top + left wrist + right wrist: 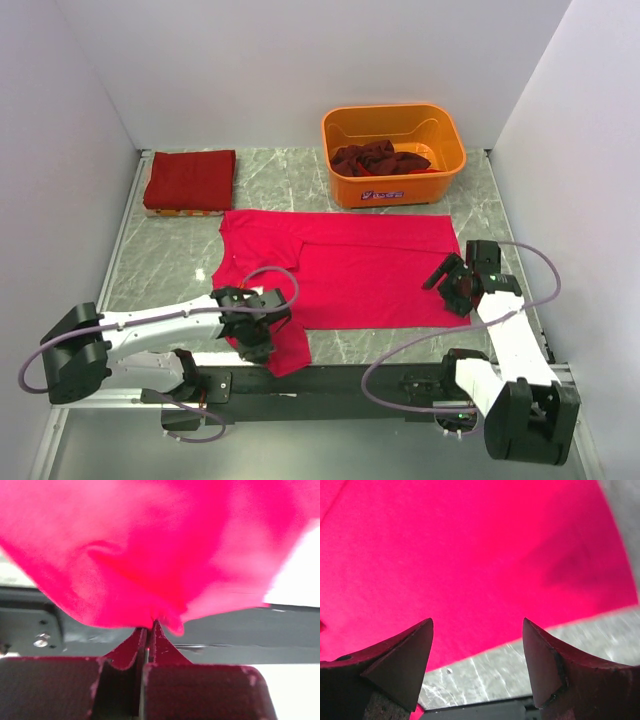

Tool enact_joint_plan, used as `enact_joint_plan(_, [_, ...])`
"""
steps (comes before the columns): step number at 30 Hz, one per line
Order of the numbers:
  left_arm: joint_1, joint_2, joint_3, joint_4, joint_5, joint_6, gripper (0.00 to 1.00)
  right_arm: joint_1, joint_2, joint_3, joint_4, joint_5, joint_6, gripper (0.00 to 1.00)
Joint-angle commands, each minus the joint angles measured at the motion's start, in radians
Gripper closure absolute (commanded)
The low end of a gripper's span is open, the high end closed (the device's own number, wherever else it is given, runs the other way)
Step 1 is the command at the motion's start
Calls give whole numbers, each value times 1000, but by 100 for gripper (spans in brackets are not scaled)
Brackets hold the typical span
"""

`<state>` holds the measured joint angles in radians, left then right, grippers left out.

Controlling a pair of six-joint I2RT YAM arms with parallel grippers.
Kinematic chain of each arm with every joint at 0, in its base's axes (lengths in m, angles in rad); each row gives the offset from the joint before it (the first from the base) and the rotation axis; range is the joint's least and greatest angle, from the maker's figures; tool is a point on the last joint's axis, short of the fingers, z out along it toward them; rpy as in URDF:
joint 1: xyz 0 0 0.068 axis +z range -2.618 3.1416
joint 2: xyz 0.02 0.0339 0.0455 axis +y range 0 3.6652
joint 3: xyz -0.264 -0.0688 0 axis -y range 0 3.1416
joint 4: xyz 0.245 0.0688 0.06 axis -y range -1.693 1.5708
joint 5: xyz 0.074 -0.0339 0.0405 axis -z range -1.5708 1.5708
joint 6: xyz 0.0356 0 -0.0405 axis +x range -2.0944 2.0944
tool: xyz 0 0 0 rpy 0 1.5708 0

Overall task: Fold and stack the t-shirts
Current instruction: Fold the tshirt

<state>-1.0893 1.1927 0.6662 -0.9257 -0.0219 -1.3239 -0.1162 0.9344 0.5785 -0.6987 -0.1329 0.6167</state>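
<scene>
A bright red t-shirt (350, 265) lies spread on the marble table. My left gripper (258, 335) is shut on its near-left sleeve; in the left wrist view the cloth (150, 545) hangs from the closed fingertips (159, 630). My right gripper (445, 282) is open and empty above the shirt's near-right hem; in the right wrist view the shirt (470, 550) fills the frame beyond the fingertips (415, 640). A folded dark red shirt (190, 180) lies at the far left. A crumpled dark red shirt (378, 158) sits in the orange basket (395, 185).
The grey marble table (170, 265) is walled by white panels on three sides. Its near edge has a black rail (330, 378) between the arm bases. The folded shirt rests on a thin board at the far-left corner.
</scene>
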Motion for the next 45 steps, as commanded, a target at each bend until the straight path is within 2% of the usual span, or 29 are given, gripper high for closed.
enact_joint_plan(1, [26,-37,61,11,-95,64,99,-2,-77,18,-117,84,64,22])
enact_joint_plan(5, [116,-100,81,67,-62,133,99,-7,-82,8,-171,154,122,21])
enact_joint_plan(9, [158,-148,108,80,-64,192,99,-17,-72,-48,-99,156,178,21])
enact_joint_plan(13, [201,-169,124,91,-55,245,99,-37,10,-48,-81,202,175,21])
enact_joint_plan(23, [279,-200,99,125,-33,285,99,-62,153,-170,143,161,227,30])
enact_joint_plan(27, [295,-209,96,108,-36,284,99,-63,190,-169,162,150,209,43])
enact_joint_plan(32, [302,-217,96,117,-24,284,99,-65,159,-155,113,156,189,46])
enact_joint_plan(34, [308,-217,102,117,-27,282,99,-65,135,-146,88,180,176,50])
enact_joint_plan(35, [310,-217,104,117,-27,285,99,-65,127,-135,73,179,175,58])
enact_joint_plan(37, [312,-216,105,122,-23,287,99,-66,107,-131,64,180,173,68])
enact_joint_plan(38, [313,-217,105,126,-21,287,99,-65,104,-128,61,187,172,79])
enact_joint_plan(39, [313,-219,102,129,-23,281,99,-65,101,-128,62,187,172,83])
enact_joint_plan(41, [321,-223,96,154,-15,278,99,-65,103,-129,59,168,172,87])
enact_joint_plan(45, [336,-235,88,194,7,269,99,-63,106,-124,53,156,166,88])
